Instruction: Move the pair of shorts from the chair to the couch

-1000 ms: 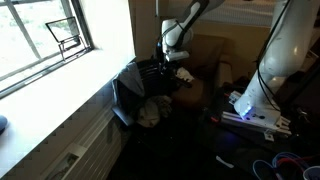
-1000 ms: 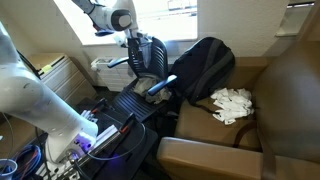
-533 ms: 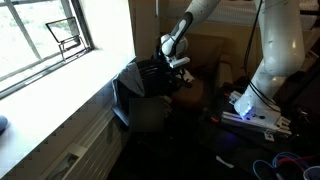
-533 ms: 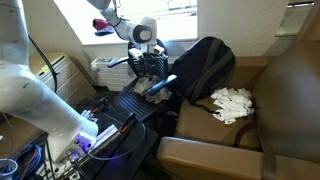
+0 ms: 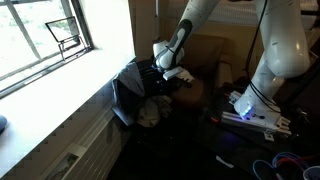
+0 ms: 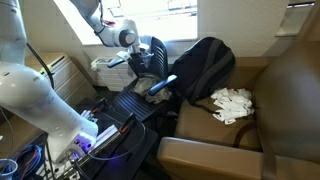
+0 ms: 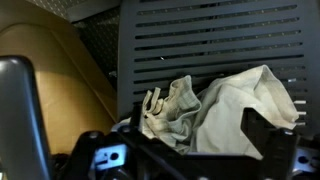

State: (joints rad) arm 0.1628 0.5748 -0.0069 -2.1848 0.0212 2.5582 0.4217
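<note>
Shorts (image 7: 215, 108): pale, soft, crumpled cloth lying on the black slatted chair (image 7: 220, 35) seat, with the smooth tan couch (image 7: 45, 60) beside it. My end effector (image 7: 182, 142) hangs open over them, gripping nothing. It has moved down since the earlier frame.

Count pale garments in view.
2. Shorts crumpled on the slatted chair; white cloth on the couch beside the black backpack. Others could be hidden.

Bright light comes in through a window (image 5: 40, 40). Under it is a white ledge (image 5: 60, 100). The floor (image 5: 180, 150) is dark.
</note>
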